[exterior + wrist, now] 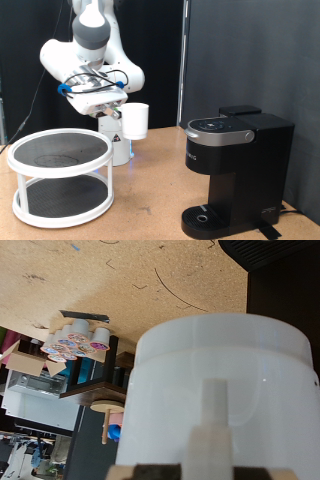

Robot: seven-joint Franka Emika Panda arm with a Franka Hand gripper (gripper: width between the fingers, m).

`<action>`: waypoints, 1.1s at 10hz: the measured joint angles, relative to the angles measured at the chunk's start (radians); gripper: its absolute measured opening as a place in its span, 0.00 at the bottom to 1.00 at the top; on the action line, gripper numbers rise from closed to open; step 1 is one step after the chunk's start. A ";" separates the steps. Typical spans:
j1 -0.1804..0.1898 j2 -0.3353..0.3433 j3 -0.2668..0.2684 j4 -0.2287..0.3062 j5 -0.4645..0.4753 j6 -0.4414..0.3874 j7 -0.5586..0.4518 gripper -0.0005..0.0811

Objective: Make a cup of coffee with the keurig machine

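Note:
The white cup (137, 120) hangs in the air at the exterior view's upper middle, held upright at its side by my gripper (124, 117). In the wrist view the cup (220, 380) fills the frame close up, with its handle between my fingers. The black keurig machine (235, 170) stands on the wooden table at the exterior view's right, lid shut, its drip tray (208, 217) bare. The cup is to the exterior view's left of the machine and apart from it. A corner of the machine (285, 280) shows in the wrist view.
A white round two-tier rack (60, 175) stands at the exterior view's lower left. My white base (119, 148) stands on the table behind the gripper. A box of coffee pods (75, 340) shows in the wrist view. A black curtain hangs behind.

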 joint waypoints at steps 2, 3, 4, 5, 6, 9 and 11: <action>0.008 0.007 0.007 0.002 0.012 0.013 -0.010 0.01; 0.007 0.011 0.007 0.002 -0.003 0.005 0.004 0.01; 0.008 0.022 0.012 0.001 -0.014 0.004 0.019 0.01; 0.008 0.042 0.020 0.001 -0.015 0.006 0.024 0.01; 0.011 0.067 0.029 0.001 -0.012 0.016 0.025 0.01; 0.030 0.139 0.048 0.004 0.035 0.061 -0.003 0.01; 0.047 0.186 0.057 0.007 0.068 0.093 -0.031 0.01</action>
